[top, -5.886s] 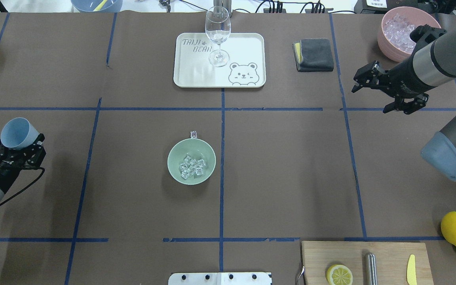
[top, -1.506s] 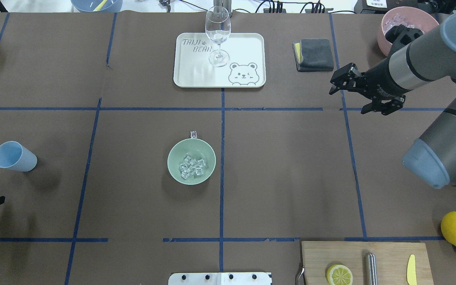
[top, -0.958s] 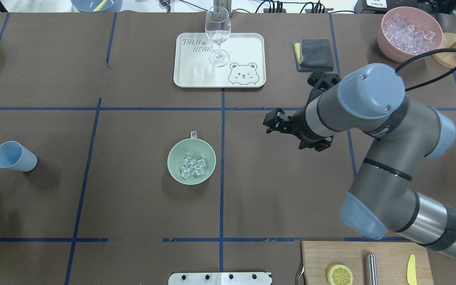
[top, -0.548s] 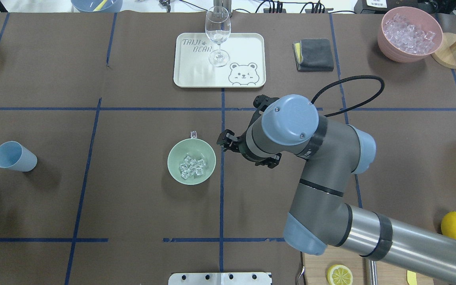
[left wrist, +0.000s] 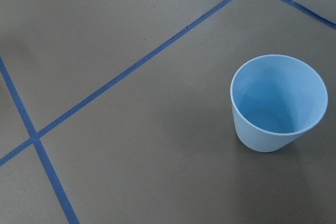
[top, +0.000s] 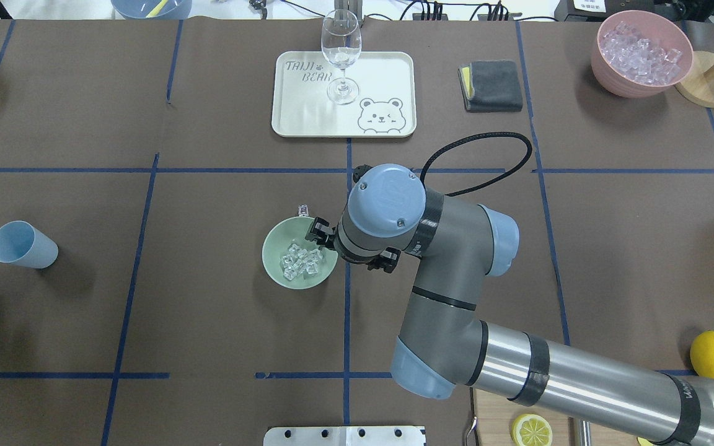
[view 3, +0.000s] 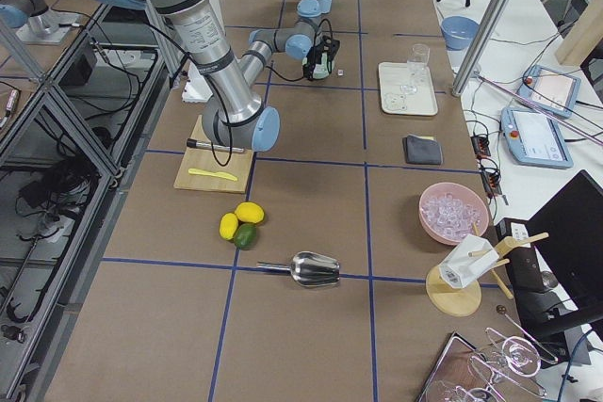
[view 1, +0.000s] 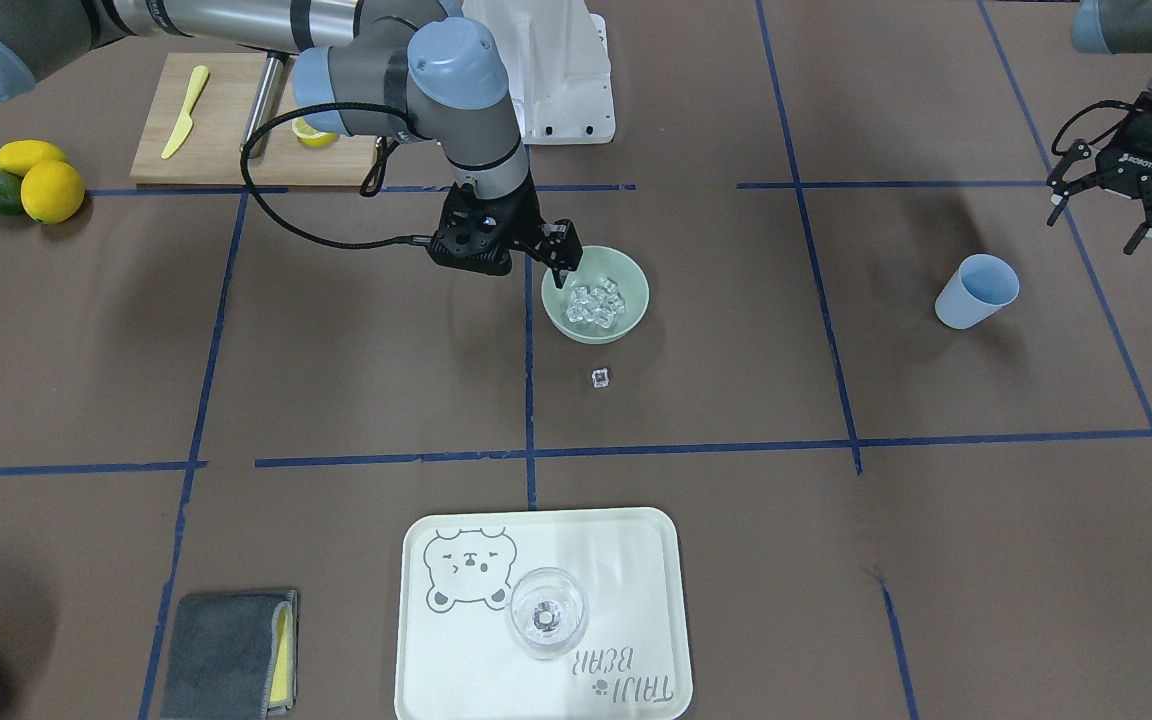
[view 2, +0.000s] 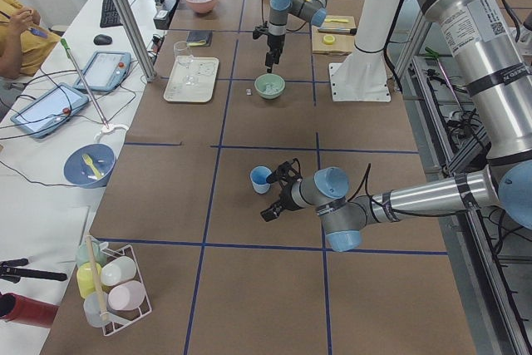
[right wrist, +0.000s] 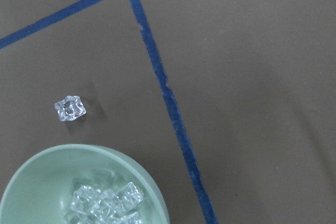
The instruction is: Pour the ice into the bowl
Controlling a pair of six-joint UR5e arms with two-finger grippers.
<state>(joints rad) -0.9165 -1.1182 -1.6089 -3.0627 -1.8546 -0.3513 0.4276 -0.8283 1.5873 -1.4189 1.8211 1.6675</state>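
The bench (top: 208, 322) is the biggest thing here: flat brown paper, matte, cut into boxes by blue tape lines. My right arm (top: 450, 248) reaches across it, grey tube with pale blue joint caps, elbow bent over the middle. Over on the far side sits a cream tray (top: 289, 118), rounded rectangle with a bear printed on it, and a clear wine glass (top: 341, 56) stands on it.

The bowl (top: 275, 254) sits upright about mid-bench, mouth straight up. It's round, so no long axis to speak of. Pale sage green, smooth matte walls.

My right fingers (view 1: 511, 258) are spread wide and holding nothing. One of them hangs over the bowl's rim on my right side; can't tell if it actually touches.

Well off to my left the blue cup (top: 22, 244) stands upright too, mouth up, plain matte plastic, tapering toward the base. My left fingers (view 1: 1108, 205) hover near it, apart from it, also spread wide and empty.

The ice (top: 300, 263) is a small heap of clear glassy cubes in the bottom of the bowl, jumbled at all angles. One stray cube (view 1: 600, 377) lies on the paper just beyond the bowl's far rim, not touching it.
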